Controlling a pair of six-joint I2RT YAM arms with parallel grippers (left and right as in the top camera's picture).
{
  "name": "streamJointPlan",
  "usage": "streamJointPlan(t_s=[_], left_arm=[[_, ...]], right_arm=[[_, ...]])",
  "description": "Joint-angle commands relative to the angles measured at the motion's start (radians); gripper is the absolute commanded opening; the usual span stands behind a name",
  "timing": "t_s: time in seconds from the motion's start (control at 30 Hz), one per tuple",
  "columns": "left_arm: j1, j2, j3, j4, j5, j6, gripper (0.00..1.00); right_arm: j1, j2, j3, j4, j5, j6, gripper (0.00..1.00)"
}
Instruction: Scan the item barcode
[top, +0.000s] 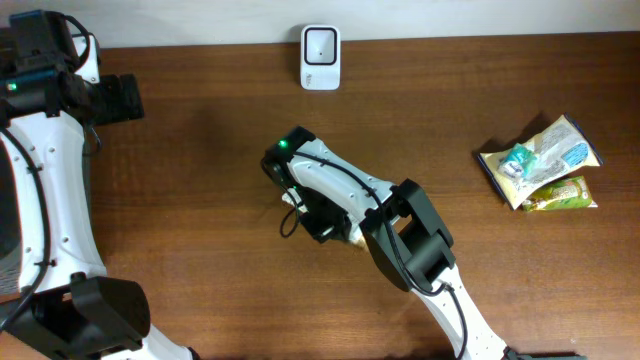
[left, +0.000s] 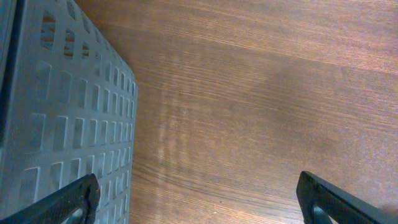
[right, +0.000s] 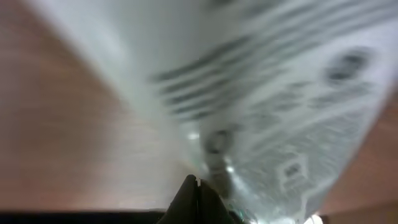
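White packet (right: 261, 93) with dark printed lines fills the right wrist view, badly blurred and very close to the lens, with brown desk (top: 200, 200) showing behind it. Right gripper (right: 194, 186): jaws pressed together, and the packet's shiny lower edge runs into their tips, so they look clamped on that edge. From overhead the right arm reaches to the middle of the desk and its gripper (top: 320, 228) covers the packet almost entirely. White scanner (top: 320, 57) stands at the far edge of the desk, well apart from the gripper. Two more snack pouches (top: 540, 165) lie overlapping at the right side. Left gripper (top: 120, 100) sits at the far left corner, jaws wide apart over bare wood, holding nothing, just beside a grey perforated basket wall (left: 62, 124).
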Motion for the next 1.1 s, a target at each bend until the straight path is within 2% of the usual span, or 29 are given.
streamJointPlan(t_s=[0.0, 0.17, 0.3, 0.47, 0.6, 0.83, 1.0, 1.03, 1.07], left_arm=[[0.004, 0.002, -0.001, 0.0, 0.003, 0.012, 0.99], [0.004, 0.002, -0.001, 0.001, 0.003, 0.012, 0.99], [0.004, 0.002, -0.001, 0.001, 0.003, 0.012, 0.99], [0.004, 0.002, -0.001, 0.001, 0.003, 0.012, 0.99], [0.004, 0.001, -0.001, 0.001, 0.003, 0.012, 0.99], [0.004, 0.002, -0.001, 0.001, 0.003, 0.012, 0.99], [0.004, 0.002, -0.001, 0.001, 0.003, 0.012, 0.99], [0.005, 0.002, -0.001, 0.001, 0.003, 0.012, 0.99], [0.004, 0.001, -0.001, 0.001, 0.003, 0.012, 0.99]], right_arm=[[-0.008, -0.01, -0.005, 0.0, 0.275, 0.13, 0.04], [-0.056, -0.01, -0.005, 0.135, 0.503, 0.147, 0.04], [-0.127, -0.01, -0.005, 0.335, 0.499, 0.052, 0.04], [-0.204, -0.01, 0.003, 0.555, 0.227, -0.098, 0.04], [-0.237, -0.025, 0.061, 0.547, 0.049, -0.098, 0.04], [-0.37, -0.179, 0.095, 0.548, -0.456, -0.097, 0.06], [-0.442, -0.205, 0.093, 0.459, -0.616, -0.114, 0.08], [-0.445, -0.205, 0.082, 0.436, -0.668, -0.156, 0.11], [-0.444, -0.205, 0.066, 0.428, -0.686, -0.167, 0.2]])
